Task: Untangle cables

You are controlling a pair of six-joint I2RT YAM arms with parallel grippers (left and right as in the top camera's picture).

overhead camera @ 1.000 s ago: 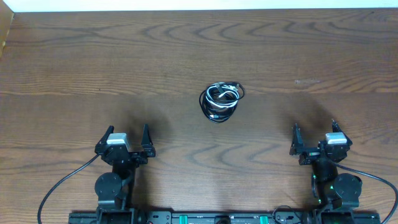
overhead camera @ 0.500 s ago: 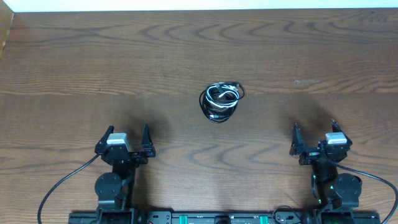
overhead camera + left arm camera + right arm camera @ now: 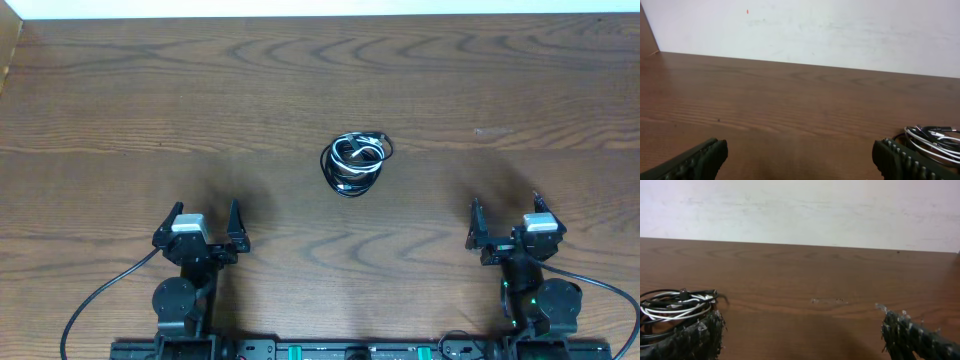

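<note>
with the left pincer (image 3: 203,216) and right pincer (image 3: 507,212) both spread wide and empty, the balled cables (image 3: 354,164) lie well ahead between them; best pinch one outer loop, not the whole knot.

Lit evenly from above, neither dim nor harsh. Throws soft, smudged shadows on the worktop (image 3: 120,100) just beyond the left pincer (image 3: 203,221) and the right pincer (image 3: 505,213). Reads sharp overhead. Goes slightly soft and grainy at the near fingers (image 3: 695,160) in the wrist views. Washes out the pale wall (image 3: 840,30) a little.
</note>
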